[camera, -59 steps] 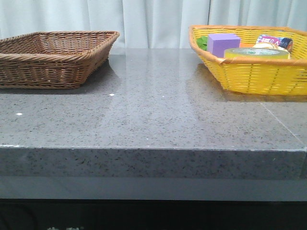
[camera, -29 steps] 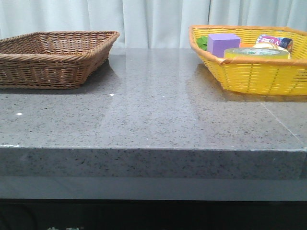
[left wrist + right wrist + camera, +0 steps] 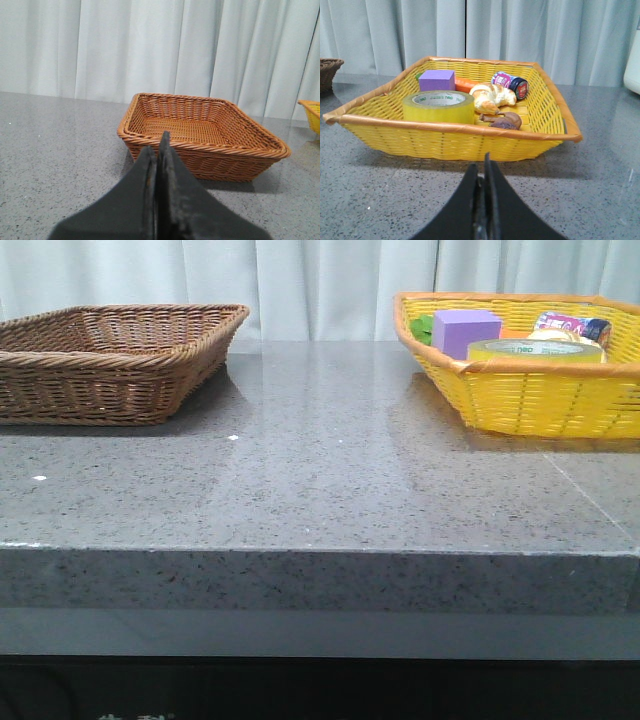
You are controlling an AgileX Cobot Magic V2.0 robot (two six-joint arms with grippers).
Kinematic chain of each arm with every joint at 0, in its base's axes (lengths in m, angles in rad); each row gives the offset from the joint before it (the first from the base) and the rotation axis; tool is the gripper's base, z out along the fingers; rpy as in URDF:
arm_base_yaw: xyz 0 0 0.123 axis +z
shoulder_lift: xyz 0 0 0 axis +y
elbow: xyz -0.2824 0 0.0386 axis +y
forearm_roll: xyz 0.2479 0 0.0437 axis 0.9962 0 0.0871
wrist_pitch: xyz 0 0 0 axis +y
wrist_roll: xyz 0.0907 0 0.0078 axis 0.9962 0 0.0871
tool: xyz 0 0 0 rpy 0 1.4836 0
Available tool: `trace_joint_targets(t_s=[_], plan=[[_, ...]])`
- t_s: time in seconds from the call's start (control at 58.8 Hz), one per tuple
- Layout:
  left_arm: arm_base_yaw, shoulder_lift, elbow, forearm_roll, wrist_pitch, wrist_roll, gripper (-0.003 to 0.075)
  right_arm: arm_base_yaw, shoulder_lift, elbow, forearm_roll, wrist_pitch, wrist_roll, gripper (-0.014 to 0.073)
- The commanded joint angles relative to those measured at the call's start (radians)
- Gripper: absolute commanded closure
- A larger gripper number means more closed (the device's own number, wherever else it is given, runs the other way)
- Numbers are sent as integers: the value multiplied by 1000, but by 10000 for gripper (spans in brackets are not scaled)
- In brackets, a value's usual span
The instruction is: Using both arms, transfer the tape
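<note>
Right wrist view: my right gripper (image 3: pixel 483 162) is pinched together, empty, outside the yellow basket (image 3: pixel 455 141). The tape (image 3: pixel 438 106) lies flat inside, beyond the near rim, beside the purple block (image 3: pixel 436 80). My left gripper (image 3: pixel 158 150) is likewise pinched together.

— What is seen of the left gripper (image 3: pixel 158 187)?

— Two matte black fingers, broad at the base and tapering to a thin tip (a faint sheen is caught along the inner edges).

— And the right gripper (image 3: pixel 485 200)?

— The same black, angular wedge shape is shown, with scuffed, slightly greyed inner faces.
</note>
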Motion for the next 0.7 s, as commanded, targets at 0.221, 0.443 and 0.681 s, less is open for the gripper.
trace_joint_targets(t_s=[0.221,0.443,0.681], plan=[[3,27,-290,0,132,-11,740,-5,-25,-189,-18,50,-4,660],[3,164,-523,0,361,-2,740,-5,52,-402,10,263,-4,660],[3,354,-734,0,507,-1,740,-5,265,-638,10,476,-4,660]])
